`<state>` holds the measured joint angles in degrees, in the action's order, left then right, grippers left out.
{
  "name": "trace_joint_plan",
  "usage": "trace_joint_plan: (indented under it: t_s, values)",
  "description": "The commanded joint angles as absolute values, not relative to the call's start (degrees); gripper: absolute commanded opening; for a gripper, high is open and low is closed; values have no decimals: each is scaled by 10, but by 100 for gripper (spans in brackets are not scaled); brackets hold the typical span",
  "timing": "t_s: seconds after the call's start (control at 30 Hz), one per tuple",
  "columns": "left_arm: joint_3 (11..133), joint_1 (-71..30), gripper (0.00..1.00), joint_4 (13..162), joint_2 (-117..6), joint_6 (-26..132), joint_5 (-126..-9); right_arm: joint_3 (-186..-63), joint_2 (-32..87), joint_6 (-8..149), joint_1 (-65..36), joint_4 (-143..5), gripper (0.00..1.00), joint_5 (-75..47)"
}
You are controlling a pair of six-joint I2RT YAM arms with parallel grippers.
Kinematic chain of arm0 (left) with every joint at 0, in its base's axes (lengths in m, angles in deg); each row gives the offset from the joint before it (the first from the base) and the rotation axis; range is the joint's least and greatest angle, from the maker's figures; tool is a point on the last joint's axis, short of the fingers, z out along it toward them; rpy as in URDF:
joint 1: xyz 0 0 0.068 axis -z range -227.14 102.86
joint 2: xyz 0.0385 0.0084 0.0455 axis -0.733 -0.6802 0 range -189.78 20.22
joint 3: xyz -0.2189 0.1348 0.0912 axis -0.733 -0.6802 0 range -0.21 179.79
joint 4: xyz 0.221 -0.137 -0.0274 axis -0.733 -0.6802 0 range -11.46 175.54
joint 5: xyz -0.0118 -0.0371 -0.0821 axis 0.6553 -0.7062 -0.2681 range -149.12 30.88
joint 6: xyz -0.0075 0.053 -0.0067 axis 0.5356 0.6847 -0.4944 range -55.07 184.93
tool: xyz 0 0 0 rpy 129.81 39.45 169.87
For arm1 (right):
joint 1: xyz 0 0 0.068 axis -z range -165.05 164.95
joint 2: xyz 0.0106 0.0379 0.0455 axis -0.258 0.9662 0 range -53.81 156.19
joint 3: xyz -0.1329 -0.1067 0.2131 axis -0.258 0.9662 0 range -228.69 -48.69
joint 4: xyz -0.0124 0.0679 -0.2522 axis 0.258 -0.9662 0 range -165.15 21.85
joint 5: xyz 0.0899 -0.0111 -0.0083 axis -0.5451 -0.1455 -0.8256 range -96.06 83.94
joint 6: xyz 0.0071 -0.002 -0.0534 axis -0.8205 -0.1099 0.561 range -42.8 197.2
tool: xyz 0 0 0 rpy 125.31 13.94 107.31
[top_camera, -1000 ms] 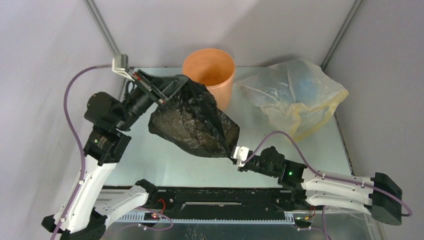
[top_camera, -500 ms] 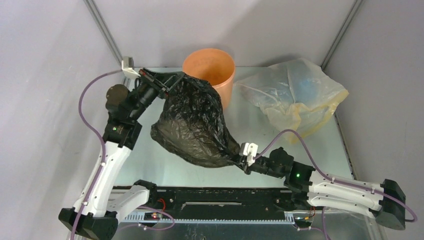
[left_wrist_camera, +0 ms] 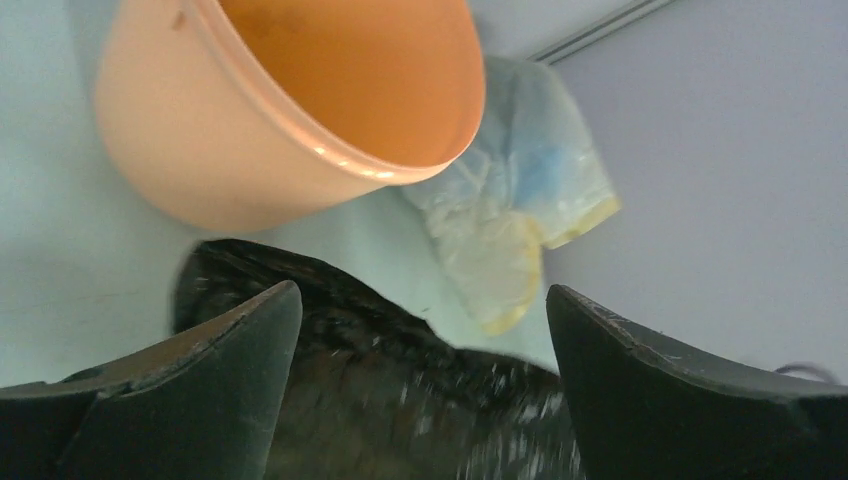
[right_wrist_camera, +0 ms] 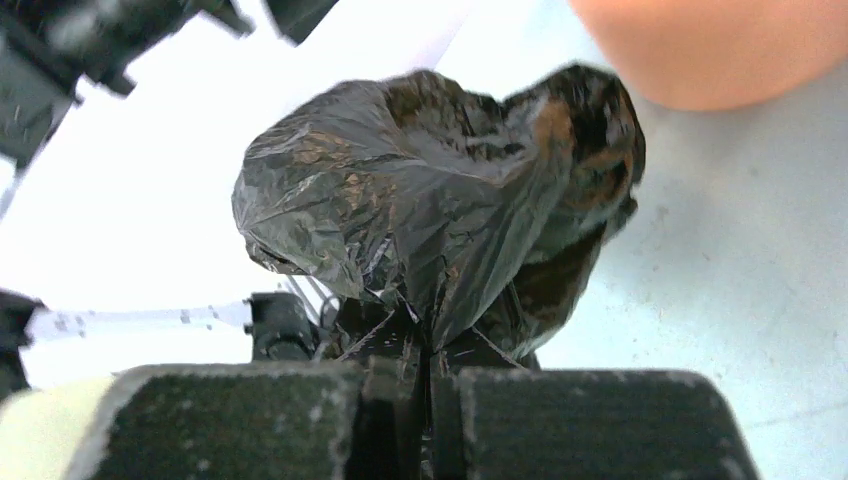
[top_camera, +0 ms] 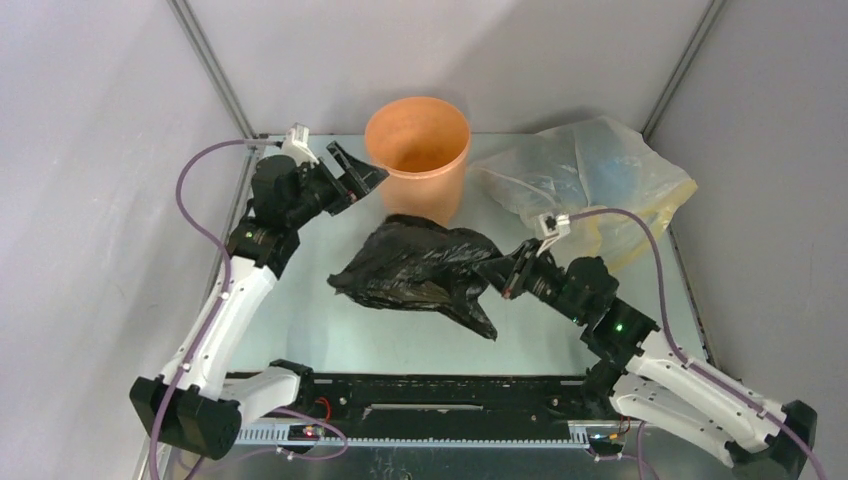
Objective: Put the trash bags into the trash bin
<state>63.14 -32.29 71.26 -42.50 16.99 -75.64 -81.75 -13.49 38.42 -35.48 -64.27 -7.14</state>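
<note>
Light was soft and even; the trash bag (left_wrist_camera: 400, 400) smeared near the left wrist camera, the table (right_wrist_camera: 130, 200) glared white.

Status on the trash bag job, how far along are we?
Done: nothing yet; the trash bin shows only bare orange inside. In hand: the right gripper is shut on one end of the black bag, which hangs crumpled in the air just in front of the bin. The left gripper is open and empty beside the bin. Left: lift the bag over the rim and drop it in.
</note>
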Motion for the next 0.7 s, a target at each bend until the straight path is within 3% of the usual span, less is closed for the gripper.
trace_joint_plan:
  t_s: [0.0, 0.1, 0.2, 0.37, 0.43, 0.5, 0.67]
  values:
    - [655, -325, 100, 615, -373, 326, -741, -835, -134, 230, -255, -698, 0, -184]
    - [609, -317, 99, 615, -314, 349, -743, -837, -126, 217, -199, -723, 0, -195]
    - [556, -292, 99, 614, -266, 368, -718, -838, -113, 217, -152, -744, 10, -206]
    - [439, -207, 100, 696, -208, 375, -622, -838, -89, 241, -92, -761, 62, -224]
    - [389, -189, 100, 738, -193, 364, -594, -843, -91, 271, -81, -774, 74, -232]
    - [343, -184, 97, 780, -175, 358, -593, -871, -89, 347, -99, -821, 78, -233]
    - [257, -177, 94, 828, -137, 366, -612, -948, -81, 470, -202, -981, 84, -23]
